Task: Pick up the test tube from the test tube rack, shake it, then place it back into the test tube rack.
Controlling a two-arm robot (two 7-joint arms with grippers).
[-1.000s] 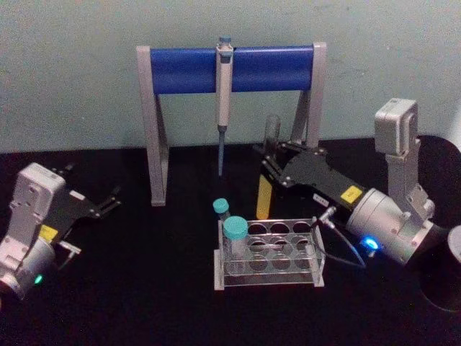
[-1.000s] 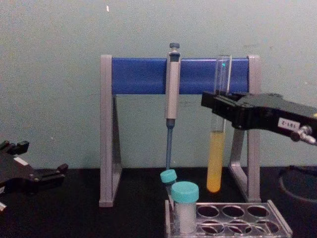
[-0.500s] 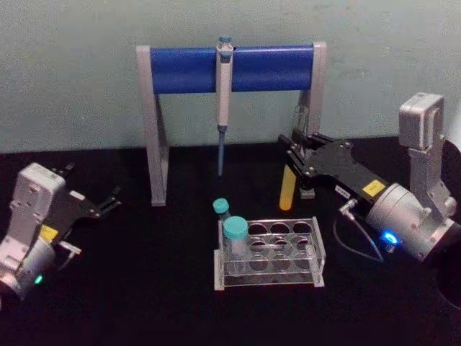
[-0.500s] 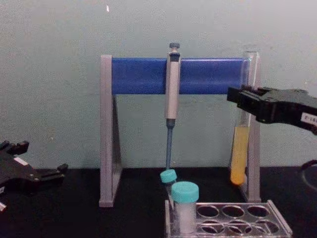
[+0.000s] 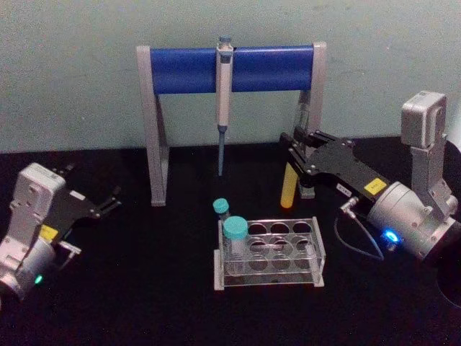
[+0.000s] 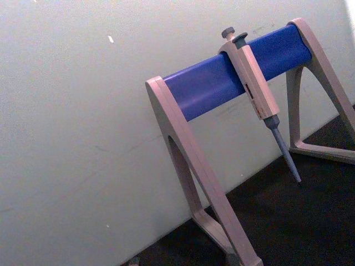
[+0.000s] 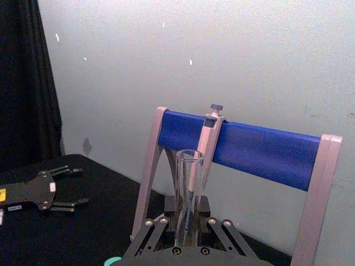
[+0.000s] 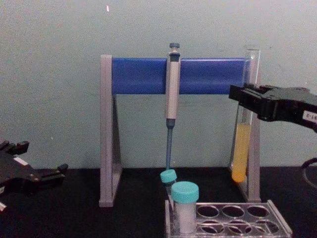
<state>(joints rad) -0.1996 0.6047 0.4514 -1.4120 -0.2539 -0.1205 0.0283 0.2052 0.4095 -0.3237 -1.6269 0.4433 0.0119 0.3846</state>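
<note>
Lighting: soft, even, moderately bright. The pale wall [image 5: 72, 72] behind the right gripper [image 5: 295, 144] reads flat and well lit. The black table [image 5: 144, 288] below it takes almost no light. I cannot make out shadows there, and the left gripper [image 5: 108, 202], far across from it, nearly merges with the surface. The clear glass of the test tube [image 8: 240, 153] above the clamped fingers is faint against the wall; the liquid below them shows bright yellow. Soft sheen along the blue crossbar [image 5: 187, 68] beside it. Blue indicator light [image 5: 390, 236] glows on the arm behind it.

Head view looks down, chest view looks level across; both share the blue-barred stand [image 5: 187, 70] and rack [image 5: 274, 278]
</note>
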